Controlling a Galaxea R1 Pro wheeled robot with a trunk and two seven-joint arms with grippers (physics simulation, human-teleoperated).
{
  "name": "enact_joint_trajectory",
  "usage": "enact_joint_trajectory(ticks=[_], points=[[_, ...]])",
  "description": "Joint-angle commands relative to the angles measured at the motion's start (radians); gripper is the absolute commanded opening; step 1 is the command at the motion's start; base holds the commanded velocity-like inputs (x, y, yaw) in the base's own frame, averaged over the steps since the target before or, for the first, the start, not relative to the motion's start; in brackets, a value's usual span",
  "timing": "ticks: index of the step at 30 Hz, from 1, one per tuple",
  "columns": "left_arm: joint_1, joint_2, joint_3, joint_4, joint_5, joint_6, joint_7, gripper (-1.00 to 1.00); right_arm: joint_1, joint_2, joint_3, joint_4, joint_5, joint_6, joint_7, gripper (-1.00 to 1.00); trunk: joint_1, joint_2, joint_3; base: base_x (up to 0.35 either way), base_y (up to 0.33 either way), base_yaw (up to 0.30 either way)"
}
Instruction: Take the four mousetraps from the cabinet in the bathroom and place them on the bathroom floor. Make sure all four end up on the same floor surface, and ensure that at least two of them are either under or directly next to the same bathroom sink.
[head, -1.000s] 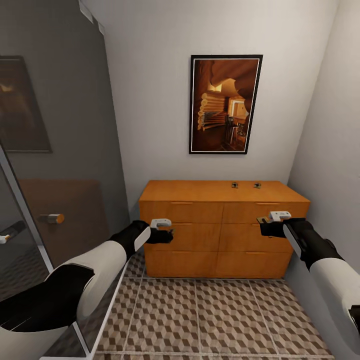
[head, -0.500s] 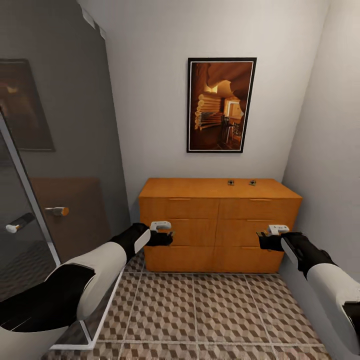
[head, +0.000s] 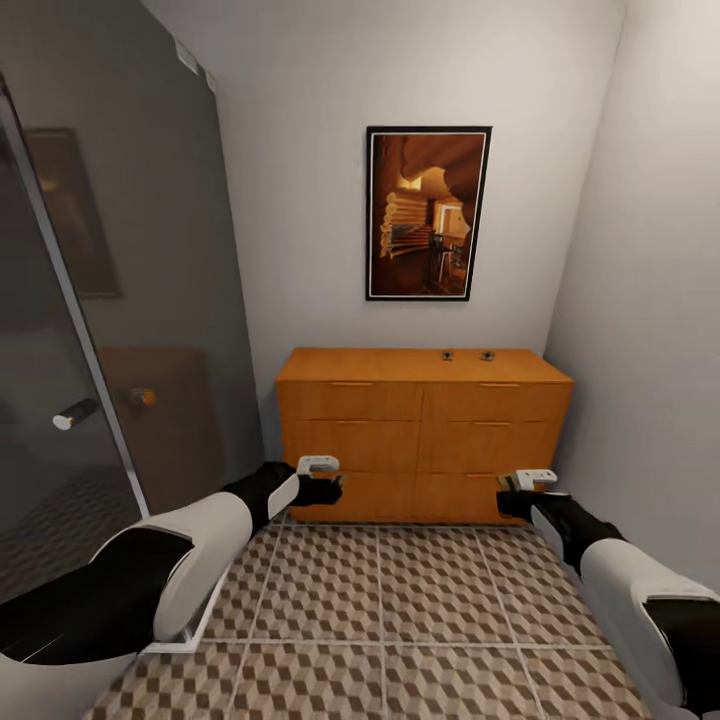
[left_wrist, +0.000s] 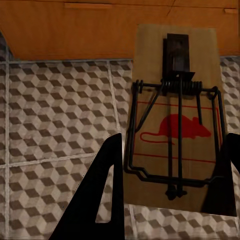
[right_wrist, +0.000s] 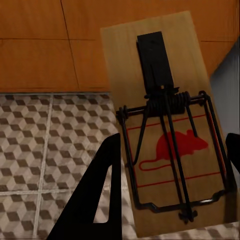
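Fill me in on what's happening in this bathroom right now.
The robot faces the orange cabinet with a mousetrap in each gripper: the left gripper holds one mousetrap, and the right gripper holds another. Both arms are held out over the tiled bathroom floor. Two more small traps sit on the cabinet's top, near its back edge under the framed picture. Nothing lies on the floor yet.

Home bathroom: glass shower screen (head: 60, 330), tiled floor (head: 400, 620).
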Motion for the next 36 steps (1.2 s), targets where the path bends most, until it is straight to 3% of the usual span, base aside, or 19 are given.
enact_joint_trajectory(ticks=[1,8,17,21,23,26,36], points=[[0.0,0.0,-0.008,0.0,0.007,0.002,-0.001,-1.0,0.0,0.002,0.006,0.006,-0.006,-0.003,-0.003,-1.0,-0.001,-0.001,-0.001,-0.325,-0.078,0.0],[0.003,0.003,-0.008,0.006,0.008,-0.01,-0.001,-1.0,-0.001,0.014,0.006,0.077,0.005,-0.036,-0.016,-1.0,-0.001,-0.001,-0.001,-0.328,-0.039,0.0],[0.024,0.029,-0.01,0.007,0.015,-0.113,0.0,-1.0,0.0,0.021,0.006,0.183,0.081,-0.043,-0.022,-1.0,-0.001,-0.001,-0.001,-0.331,-0.003,0.0],[0.042,0.055,-0.009,0.008,0.049,-0.148,0.0,-1.0,0.0,0.024,0.006,0.212,0.089,-0.073,-0.025,-1.0,-0.001,-0.001,-0.001,-0.333,0.0,0.0],[0.079,0.075,-0.01,0.007,0.107,-0.189,-0.003,-1.0,0.0,0.023,0.006,0.226,0.091,-0.095,-0.027,-1.0,-0.001,-0.001,-0.001,-0.312,0.0,0.0],[0.122,0.083,-0.013,0.006,0.154,-0.26,-0.005,-1.0,0.004,0.024,0.006,0.232,0.09,-0.11,-0.028,-1.0,-0.001,-0.001,-0.001,-0.254,0.0,0.0],[0.141,0.088,-0.019,0.008,0.172,-0.283,0.003,-1.0,0.006,0.022,0.006,0.234,0.091,-0.115,-0.04,-1.0,-0.001,-0.001,-0.001,-0.152,0.0,0.0]])
